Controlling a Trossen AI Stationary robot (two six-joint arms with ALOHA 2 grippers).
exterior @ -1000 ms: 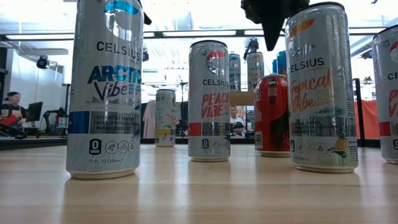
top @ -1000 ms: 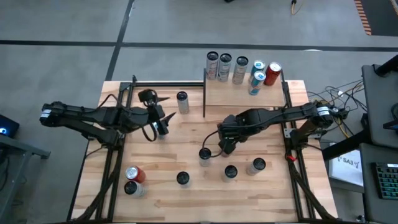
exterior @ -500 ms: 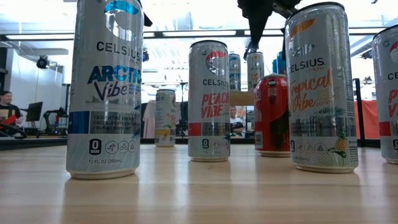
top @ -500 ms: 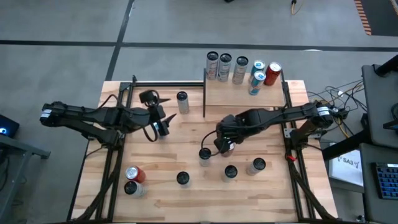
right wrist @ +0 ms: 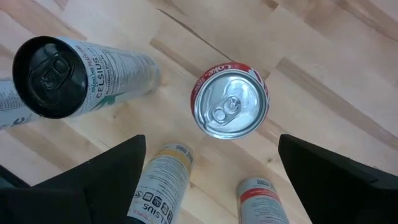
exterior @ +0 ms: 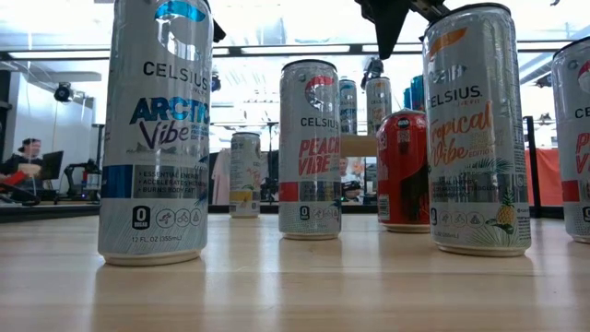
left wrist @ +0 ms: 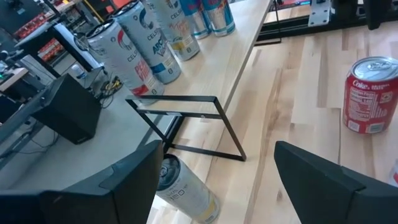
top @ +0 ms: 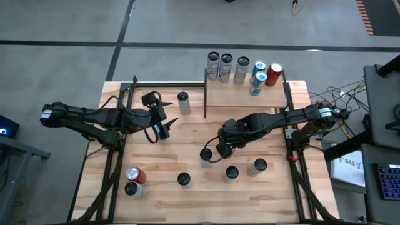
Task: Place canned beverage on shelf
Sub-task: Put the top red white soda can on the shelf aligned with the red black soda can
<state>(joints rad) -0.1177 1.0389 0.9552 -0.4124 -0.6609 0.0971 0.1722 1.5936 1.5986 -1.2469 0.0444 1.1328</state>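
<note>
Red can (right wrist: 231, 99) upright (top facing camera).

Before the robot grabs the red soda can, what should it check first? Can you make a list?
1. Right hand open: ok, fingers spread wide.
2. Right hand above the red soda can: ok, the can top sits between the fingers.
3. Can upright: ok.
4. Neighbours clear: cannot tell, a tall black-topped can stands close by.
5. Room on the shelf: ok, bare wood in front of its six cans.
6. Left hand out of the way: ok, open over the table's left half.
</note>
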